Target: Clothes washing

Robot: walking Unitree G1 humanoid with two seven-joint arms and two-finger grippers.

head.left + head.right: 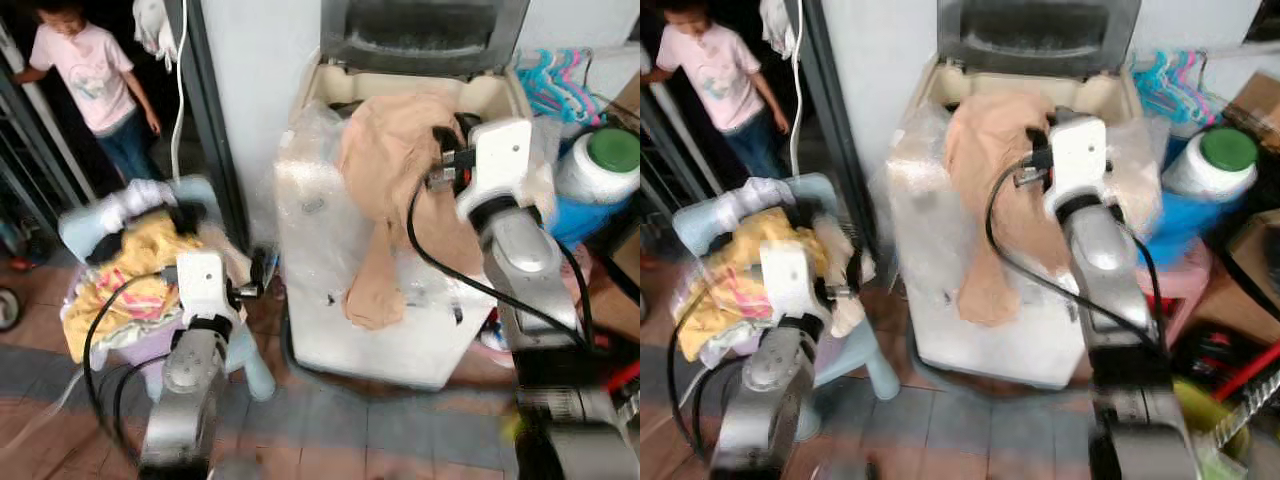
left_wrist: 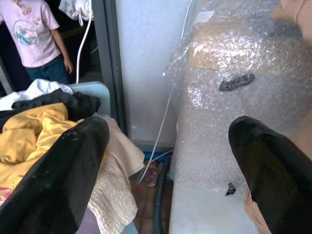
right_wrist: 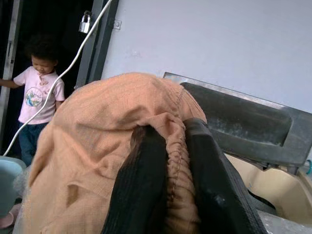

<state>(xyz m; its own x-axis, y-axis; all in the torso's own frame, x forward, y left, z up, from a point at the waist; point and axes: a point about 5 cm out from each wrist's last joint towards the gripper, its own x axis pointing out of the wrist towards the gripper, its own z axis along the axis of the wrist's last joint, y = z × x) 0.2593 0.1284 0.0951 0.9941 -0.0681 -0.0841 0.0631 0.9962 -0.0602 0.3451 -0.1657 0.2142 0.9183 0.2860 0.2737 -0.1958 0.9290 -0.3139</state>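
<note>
Your right gripper [image 3: 170, 185] is clamped shut on the tan garment [image 1: 395, 170], pinching a gathered, elastic-looking band between both fingers [image 3: 139, 190]. The garment hangs in the air above the top-load washing machine [image 1: 370, 330]; one leg hangs down toward the bubble-wrapped front panel, and the rest is held up in front of the tub opening.

Handling, my read: light woven cloth, fully limp, not slippery, not fragile. It will trail and snag on the rim rather than slide free. The gathered band is a good hold since it is thicker and won't pull through. The hanging leg is the problem; you'd want to lift high enough to clear it over the rim before dropping.

Containers:
- Washer lid [image 1: 425, 35] is up and the tub is open. The drum interior is mostly hidden by the garment, so I can't tell what is inside.
- Light blue chair [image 1: 205, 195] by the washer holds the laundry pile [image 1: 130, 280]: yellow pieces, something white and something black on top.

Your left gripper [image 2: 165, 161] is spread wide and empty, sitting between the pile and the washer's side.

A person [image 1: 95, 75] stands in the doorway behind the chair.
</note>
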